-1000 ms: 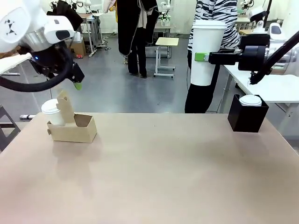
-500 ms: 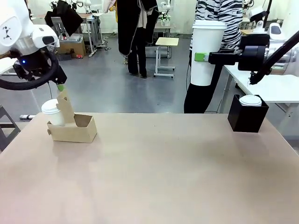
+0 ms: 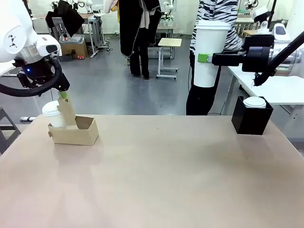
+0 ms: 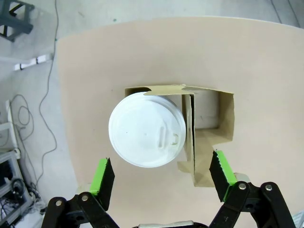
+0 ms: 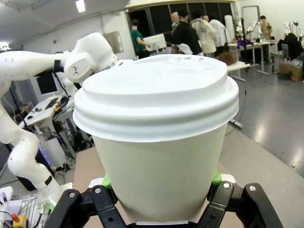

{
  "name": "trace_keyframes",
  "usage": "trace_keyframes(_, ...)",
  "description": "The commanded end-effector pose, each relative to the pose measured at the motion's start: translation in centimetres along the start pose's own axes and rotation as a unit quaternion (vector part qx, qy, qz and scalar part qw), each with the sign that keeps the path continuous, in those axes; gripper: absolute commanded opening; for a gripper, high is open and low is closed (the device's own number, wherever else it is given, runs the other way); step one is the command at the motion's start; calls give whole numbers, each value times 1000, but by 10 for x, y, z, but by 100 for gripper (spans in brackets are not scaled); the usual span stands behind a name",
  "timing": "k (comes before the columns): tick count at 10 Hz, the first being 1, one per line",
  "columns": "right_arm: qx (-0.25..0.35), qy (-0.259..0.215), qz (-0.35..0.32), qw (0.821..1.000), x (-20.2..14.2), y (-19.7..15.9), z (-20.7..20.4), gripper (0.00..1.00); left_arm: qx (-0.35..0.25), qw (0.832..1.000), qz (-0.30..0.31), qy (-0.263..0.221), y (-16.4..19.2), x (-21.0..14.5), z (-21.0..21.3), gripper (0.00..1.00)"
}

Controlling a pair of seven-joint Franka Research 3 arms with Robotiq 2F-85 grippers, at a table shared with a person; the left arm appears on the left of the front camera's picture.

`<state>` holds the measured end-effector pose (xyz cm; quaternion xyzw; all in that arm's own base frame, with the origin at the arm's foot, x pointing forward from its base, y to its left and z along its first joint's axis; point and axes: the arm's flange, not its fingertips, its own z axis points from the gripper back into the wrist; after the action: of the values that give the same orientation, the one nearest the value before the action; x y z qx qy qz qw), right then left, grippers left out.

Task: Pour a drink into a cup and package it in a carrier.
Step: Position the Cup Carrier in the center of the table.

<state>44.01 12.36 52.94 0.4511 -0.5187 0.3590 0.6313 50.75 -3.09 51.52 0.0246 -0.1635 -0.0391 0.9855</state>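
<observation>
A brown cardboard carrier (image 3: 76,132) stands at the table's far left, with a lidded white cup (image 3: 51,114) in its left pocket. My left gripper (image 3: 62,95) hangs open just above that cup and the handle tab. In the left wrist view the cup's lid (image 4: 146,129) lies between the spread green pads (image 4: 102,178), well below them, with the carrier (image 4: 216,118) beside it. My right gripper (image 3: 204,58) is shut on a second tall white lidded cup (image 3: 209,52), held upright high over the far right edge; up close, the cup (image 5: 156,137) stands between its fingers. The drink is hidden.
A black square box (image 3: 251,119) with a white lid (image 3: 255,101) on top stands at the table's far right. A person in a striped top (image 3: 213,14) stands behind the raised cup. The brown tabletop (image 3: 156,175) spreads wide between carrier and box.
My left gripper has swung left and dropped a little, and is now right over the carrier's cup. The right arm and its cup have not moved.
</observation>
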Motion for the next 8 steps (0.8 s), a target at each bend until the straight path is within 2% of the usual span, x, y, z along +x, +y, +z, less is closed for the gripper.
trace_keyframes(1, -6, -12, 13, 1000, 1, 0, -5, 80, -1, 1000, 1, 0, 0, 0, 0, 100)
trace_keyframes(6, -6, -12, 13, 1000, 1, 0, -5, 80, -16, 1000, 17, 21, -12, 27, -19, 100)
trace_keyframes(7, -6, -12, 13, 1000, 1, 0, -5, 80, -8, 1000, 20, 18, -12, 31, -22, 85)
trace_keyframes(8, -6, -12, 13, 1000, 1, 0, -5, 80, -8, 999, 24, 21, -11, 32, -21, 40)
